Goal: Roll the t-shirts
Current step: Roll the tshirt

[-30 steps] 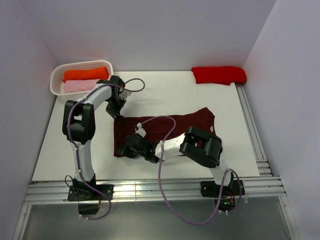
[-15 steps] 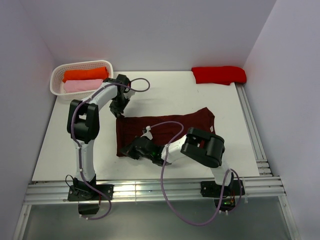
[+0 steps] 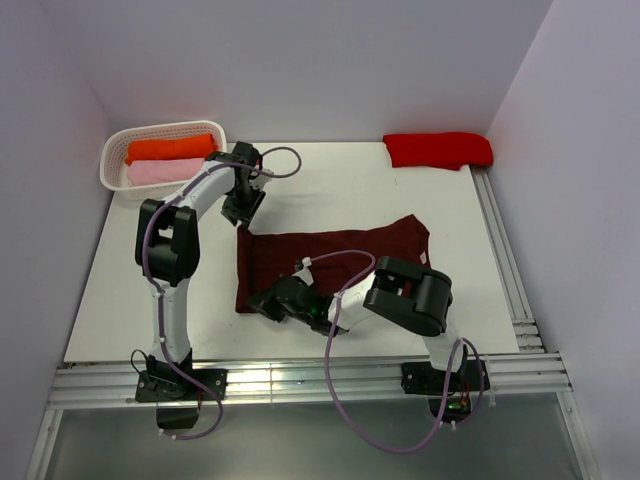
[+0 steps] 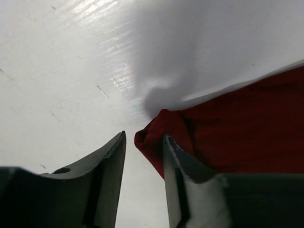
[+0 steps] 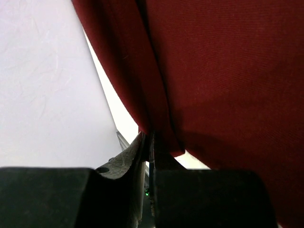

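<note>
As right hand (image 5: 148, 141) pinches t-shirt (image 5: 223, 71) edge, table (image 3: 130, 290) alongside

near edge of maroon t-shirt (image 3: 350, 240) hidden under right arm (image 3: 405, 295), its cloth cut off by both wrist views' edges

A robotics lab test cell: a white table (image 3: 330, 190) boxed in by plain pale walls (image 3: 300, 60), aluminium rails (image 3: 300, 382) along the table's near edge carrying bolted robot arm bases (image 3: 165, 385).

Fold of maroon t-shirt (image 5: 228, 71) is pinched tight btw. jaws of right gripper (image 5: 148, 141); white desk (image 5: 47, 85) is seen at left.
</note>
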Robot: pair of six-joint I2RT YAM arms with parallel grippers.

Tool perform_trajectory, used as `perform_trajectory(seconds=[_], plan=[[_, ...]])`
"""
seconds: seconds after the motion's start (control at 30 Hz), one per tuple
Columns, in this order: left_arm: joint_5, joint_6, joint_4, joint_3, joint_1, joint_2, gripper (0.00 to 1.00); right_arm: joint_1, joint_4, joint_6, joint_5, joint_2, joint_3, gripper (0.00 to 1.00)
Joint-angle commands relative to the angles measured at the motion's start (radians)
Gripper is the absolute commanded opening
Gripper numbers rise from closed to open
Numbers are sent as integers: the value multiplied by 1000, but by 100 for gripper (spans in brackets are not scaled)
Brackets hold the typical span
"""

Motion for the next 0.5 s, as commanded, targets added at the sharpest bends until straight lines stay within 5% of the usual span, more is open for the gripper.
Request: perform_trajectory(seconds=[0.0, 0.47], plan=[[85, -16, 33, 49, -5, -49, 43, 16, -7, 31, 28, -53, -18, 0], [305, -10, -13, 74, 5, -106, 50, 18, -36, 69, 46, -64, -52, 0]])
